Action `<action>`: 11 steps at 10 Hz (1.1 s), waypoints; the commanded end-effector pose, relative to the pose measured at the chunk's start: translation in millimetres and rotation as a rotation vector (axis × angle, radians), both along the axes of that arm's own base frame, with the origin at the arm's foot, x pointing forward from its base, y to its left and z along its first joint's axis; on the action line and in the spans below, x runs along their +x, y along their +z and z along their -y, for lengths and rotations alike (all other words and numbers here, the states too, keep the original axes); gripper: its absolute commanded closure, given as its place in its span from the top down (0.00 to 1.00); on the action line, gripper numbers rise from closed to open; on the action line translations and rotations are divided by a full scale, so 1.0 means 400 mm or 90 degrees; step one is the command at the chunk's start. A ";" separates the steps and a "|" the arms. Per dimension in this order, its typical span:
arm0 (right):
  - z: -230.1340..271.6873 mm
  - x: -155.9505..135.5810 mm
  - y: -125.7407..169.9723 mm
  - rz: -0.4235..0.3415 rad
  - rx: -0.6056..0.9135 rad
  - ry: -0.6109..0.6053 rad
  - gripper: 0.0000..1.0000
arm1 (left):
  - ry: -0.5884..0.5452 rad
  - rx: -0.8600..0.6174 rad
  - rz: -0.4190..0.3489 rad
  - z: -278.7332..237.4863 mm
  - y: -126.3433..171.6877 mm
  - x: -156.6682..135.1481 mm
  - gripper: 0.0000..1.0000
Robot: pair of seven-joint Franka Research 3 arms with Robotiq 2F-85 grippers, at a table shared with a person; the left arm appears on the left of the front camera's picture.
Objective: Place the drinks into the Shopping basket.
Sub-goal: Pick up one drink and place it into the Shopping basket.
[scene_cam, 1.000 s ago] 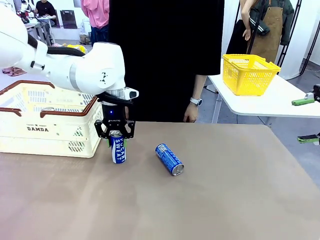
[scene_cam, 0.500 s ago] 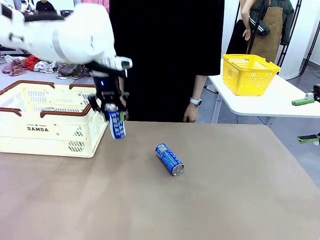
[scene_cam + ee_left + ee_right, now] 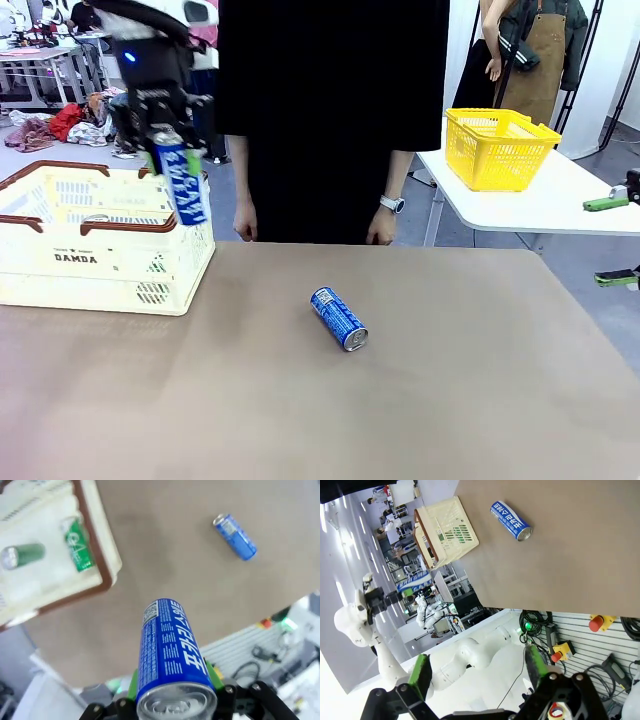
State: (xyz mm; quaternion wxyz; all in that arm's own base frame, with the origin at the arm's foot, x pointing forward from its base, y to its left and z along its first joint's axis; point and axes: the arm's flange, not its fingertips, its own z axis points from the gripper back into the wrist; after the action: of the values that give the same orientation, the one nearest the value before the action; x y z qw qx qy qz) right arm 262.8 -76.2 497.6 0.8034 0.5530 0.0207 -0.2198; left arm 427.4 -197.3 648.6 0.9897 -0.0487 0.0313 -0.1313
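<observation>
The left gripper [image 3: 170,152] grasps a blue can [image 3: 186,195] by its top, in the air above the right end of the cream basket [image 3: 75,258]. Another blue can [image 3: 339,318] lies on the table [image 3: 450,380]. The right gripper [image 3: 478,671] is spread wide and empty.

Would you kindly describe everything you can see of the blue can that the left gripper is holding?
The blue can is a slim metal drink can with white lettering down its side and a silver top. The left gripper is shut on its upper end, green pads either side. It hangs tilted in the air by the right end of the Shopping basket, touching neither basket nor table.
</observation>
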 end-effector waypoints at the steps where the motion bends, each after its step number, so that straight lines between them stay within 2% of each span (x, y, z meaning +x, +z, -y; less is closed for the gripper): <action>1: -0.002 0.004 0.008 0.008 0.015 -0.002 1.00 | -0.043 0.014 0.037 -0.111 0.071 -0.019 0.00; 3: -0.002 0.004 0.008 0.008 0.015 -0.002 1.00 | -0.007 -0.019 0.068 -0.265 0.108 0.038 0.00; 5: -0.002 0.004 0.008 0.008 0.015 -0.002 1.00 | 0.083 -0.079 0.097 -0.436 0.101 0.182 0.00; 7: -0.002 0.004 0.008 0.008 0.015 -0.002 1.00 | 0.130 -0.094 0.119 -0.551 0.073 0.280 0.00; 8: -0.002 0.004 0.008 0.008 0.015 -0.002 1.00 | 0.169 -0.088 0.127 -0.597 0.065 0.309 0.00; 11: -0.002 0.004 0.008 0.008 0.015 -0.002 1.00 | 0.227 -0.089 0.097 -0.706 0.018 0.353 0.00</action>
State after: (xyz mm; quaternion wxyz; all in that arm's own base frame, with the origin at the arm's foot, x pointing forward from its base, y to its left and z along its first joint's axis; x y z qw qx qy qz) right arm 262.6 -76.6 497.6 0.8034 0.5527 0.0201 -0.2208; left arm 568.5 82.3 647.3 0.9928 -0.0975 -0.0662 0.0225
